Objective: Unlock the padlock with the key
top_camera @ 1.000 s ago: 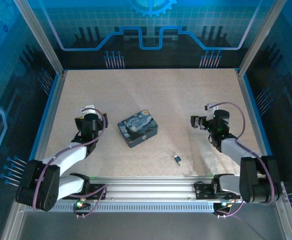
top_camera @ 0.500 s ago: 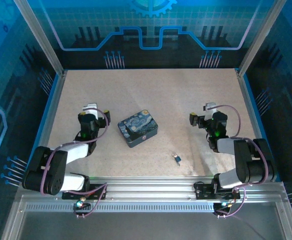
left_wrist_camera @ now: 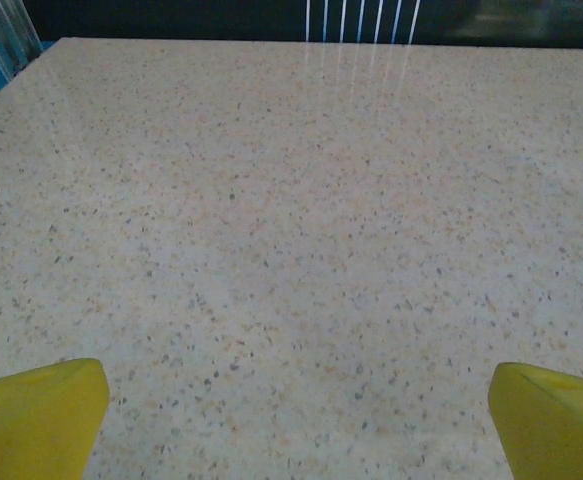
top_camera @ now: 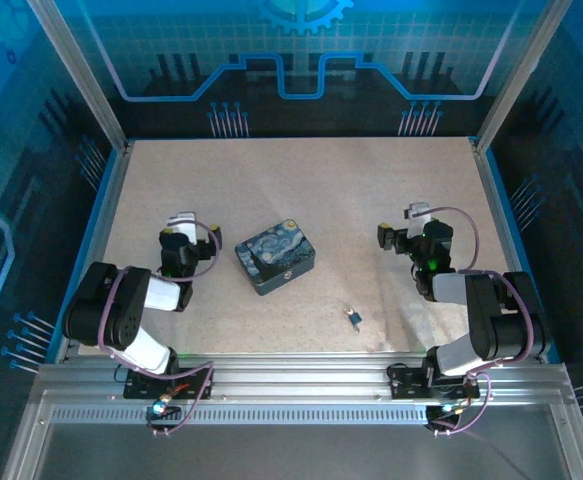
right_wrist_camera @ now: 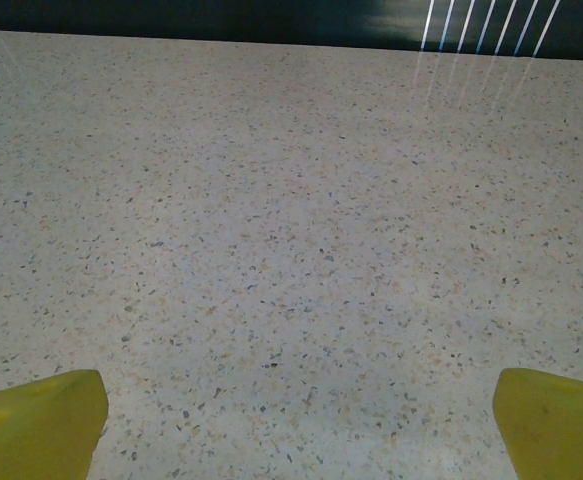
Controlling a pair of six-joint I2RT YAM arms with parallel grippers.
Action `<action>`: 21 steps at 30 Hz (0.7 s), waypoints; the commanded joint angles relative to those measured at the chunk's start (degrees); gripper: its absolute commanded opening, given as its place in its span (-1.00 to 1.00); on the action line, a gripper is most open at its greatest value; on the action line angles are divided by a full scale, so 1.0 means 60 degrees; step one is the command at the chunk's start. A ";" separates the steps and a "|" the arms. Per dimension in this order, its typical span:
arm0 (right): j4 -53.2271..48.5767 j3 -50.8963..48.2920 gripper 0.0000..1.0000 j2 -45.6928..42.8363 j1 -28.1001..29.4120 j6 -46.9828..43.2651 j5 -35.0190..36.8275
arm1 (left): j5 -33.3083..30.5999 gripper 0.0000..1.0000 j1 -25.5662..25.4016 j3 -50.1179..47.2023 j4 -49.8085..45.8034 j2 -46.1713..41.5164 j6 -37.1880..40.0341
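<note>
the padlock [top_camera: 355,319] lies on the table [top_camera: 301,180], well apart from the right gripper [top_camera: 401,228], back toward its base and to its left. the key [top_camera: 349,310] seems to be the dark bit touching it, though i cannot be sure. both this and the left gripper [top_camera: 181,226] stand wide, holding nothing. such tiny pieces could skid away if a finger lands off centre. the starry tin [top_camera: 275,258] sits between the grippers, nearer the left, clear of the right arm's path.
</note>
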 commanded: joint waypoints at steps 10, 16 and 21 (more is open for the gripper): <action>-0.0187 0.0289 0.99 0.0180 0.0278 -0.0356 0.0428 | 0.0828 0.98 0.0502 0.0478 -0.0425 -0.0142 -0.0260; -0.0193 0.0289 0.99 0.0176 0.0279 -0.0356 0.0428 | 0.0813 0.98 0.0487 0.0480 -0.0423 -0.0141 -0.0247; -0.0186 0.0291 0.99 0.0176 0.0273 -0.0355 0.0427 | 0.0823 0.98 0.0489 0.0500 -0.0422 -0.0137 -0.0246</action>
